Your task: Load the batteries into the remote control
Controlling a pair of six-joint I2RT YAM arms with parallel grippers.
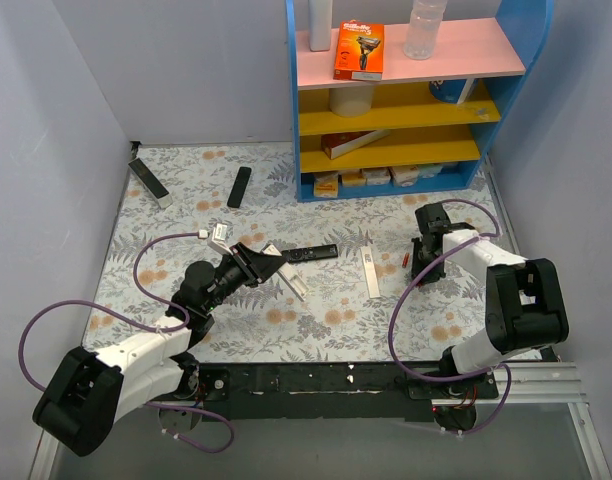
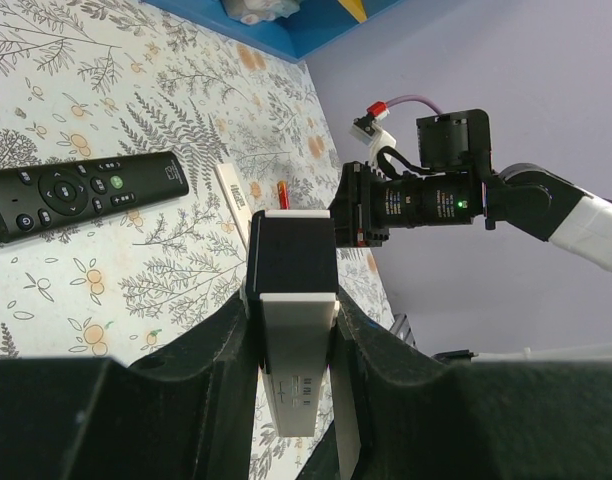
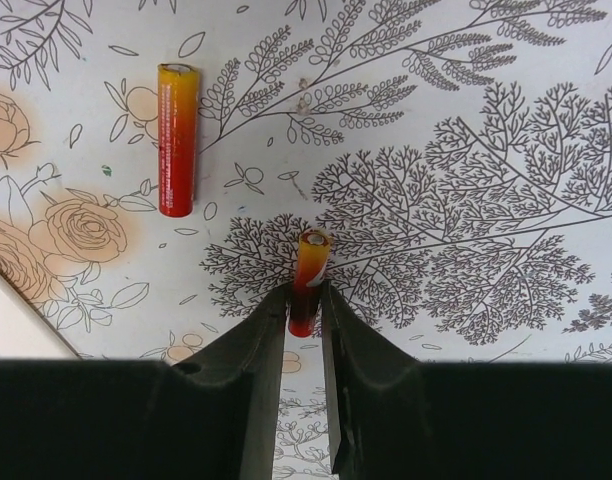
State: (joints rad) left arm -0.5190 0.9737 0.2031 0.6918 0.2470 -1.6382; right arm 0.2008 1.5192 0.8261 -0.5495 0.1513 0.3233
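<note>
1. Remote control [image 1: 289, 277] – slim white bar, held off the table [image 1: 336, 330] left of centre. Its free end slants toward the right arm.
2. Left gripper [image 1: 258, 262] is clamped across the width of the remote control [image 2: 291, 375]. In the left wrist view the left gripper [image 2: 291, 325] has one finger pressed on each long edge. The part of the bar beyond the fingers looks dark, edged in white.
3. Right gripper [image 1: 422, 265] is down at the cloth on the right side of the table. Its jaws are drawn narrow.
4. In the right wrist view the right gripper [image 3: 304, 298] pinches the held battery [image 3: 308, 272] at its lower end. The battery's yellow-tipped end sticks out past the fingertips.
5. Free battery [image 3: 176, 138] – red shading to yellow – lies flat on the cloth, near the held one but not touching it. From above, the free battery [image 1: 402, 259] sits just left of the right gripper.
6. Back cover [image 1: 370, 270], a narrow white strip, lies flat between the two grippers, just left of the free battery. It also shows in the left wrist view [image 2: 233, 195].
7. Black remote [image 1: 309, 253] lies buttons up, just beyond the left gripper's fingertips.
8. Second black remote [image 1: 149, 182] and third black remote [image 1: 240, 186] lie at the far left, well apart from both arms.
9. Blue shelf [image 1: 292, 120] stands at the far edge with small boxes on its levels.
</note>
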